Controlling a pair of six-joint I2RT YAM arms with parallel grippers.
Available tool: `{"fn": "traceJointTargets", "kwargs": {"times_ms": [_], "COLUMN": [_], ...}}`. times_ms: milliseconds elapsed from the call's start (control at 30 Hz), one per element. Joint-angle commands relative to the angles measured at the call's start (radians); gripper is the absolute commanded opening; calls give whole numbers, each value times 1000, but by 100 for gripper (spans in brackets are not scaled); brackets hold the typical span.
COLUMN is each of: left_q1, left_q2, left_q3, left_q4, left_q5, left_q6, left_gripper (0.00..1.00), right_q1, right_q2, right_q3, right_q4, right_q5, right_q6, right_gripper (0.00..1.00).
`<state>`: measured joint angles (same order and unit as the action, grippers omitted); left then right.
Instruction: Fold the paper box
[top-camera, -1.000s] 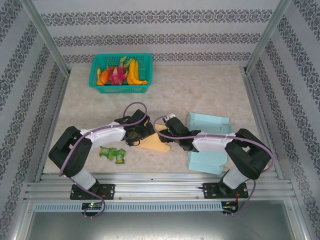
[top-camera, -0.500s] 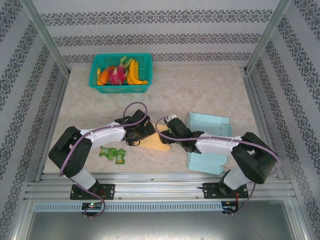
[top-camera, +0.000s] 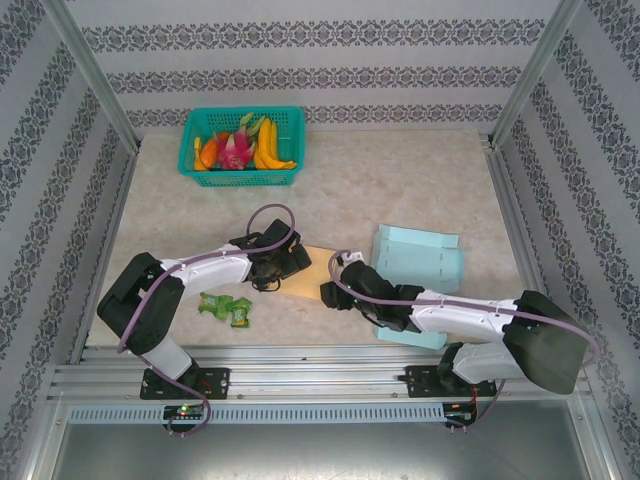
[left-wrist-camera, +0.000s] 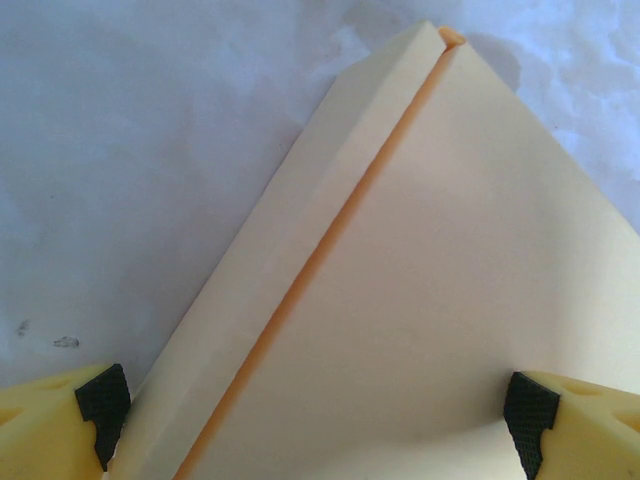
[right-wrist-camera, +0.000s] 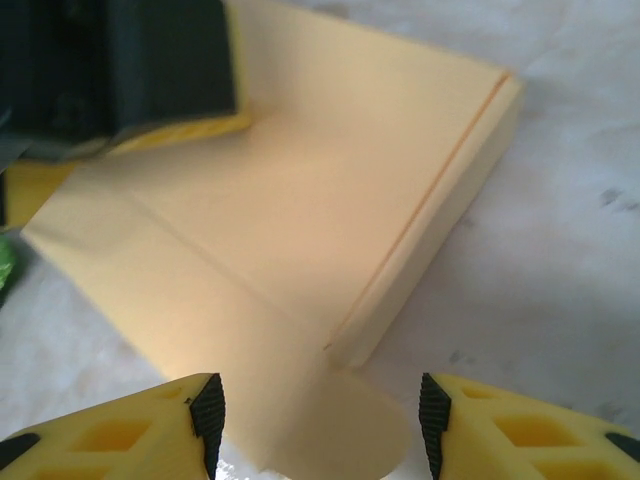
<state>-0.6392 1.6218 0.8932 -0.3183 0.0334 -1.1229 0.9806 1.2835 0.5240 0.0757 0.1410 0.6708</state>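
Observation:
The pale yellow paper box (top-camera: 312, 268) lies flat mid-table, one side panel folded along an orange crease (left-wrist-camera: 300, 290). My left gripper (top-camera: 280, 268) rests over the box's left part. It is open, the fingers wide apart (left-wrist-camera: 315, 405) with the panel beneath them. My right gripper (top-camera: 333, 293) is at the box's near right corner. It is open (right-wrist-camera: 320, 415), with the box's rounded flap (right-wrist-camera: 345, 430) lying between its pads, touching neither. The left gripper's dark body (right-wrist-camera: 120, 70) sits on the box's far end.
Flat light-blue paper boxes (top-camera: 420, 258) lie to the right, one (top-camera: 412, 338) partly under the right arm. A green packet (top-camera: 225, 307) lies by the left arm. A teal basket (top-camera: 290, 176) of toy fruit stands at the back left.
The right arm has drawn its gripper back from over the box to its near right corner, with the jaws narrowing. The left arm has stayed put.

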Motion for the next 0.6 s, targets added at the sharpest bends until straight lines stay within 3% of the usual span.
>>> {"fn": "traceJointTargets", "kwargs": {"times_ms": [0, 400, 567], "left_q1": [9, 10, 9], "left_q2": [38, 49, 49], "left_q3": [-49, -38, -37], "left_q4": [-82, -82, -81], "left_q5": [-75, -69, -67], "left_q6": [11, 16, 14], "left_gripper": [98, 97, 97], "right_q1": [49, 82, 82], "right_q2": [-3, 64, 92], "right_q3": [-9, -32, -18], "right_q4": [10, 105, 135], "right_q5": [23, 84, 55], "right_q6": [83, 145, 147], "right_gripper": [55, 60, 60]}}
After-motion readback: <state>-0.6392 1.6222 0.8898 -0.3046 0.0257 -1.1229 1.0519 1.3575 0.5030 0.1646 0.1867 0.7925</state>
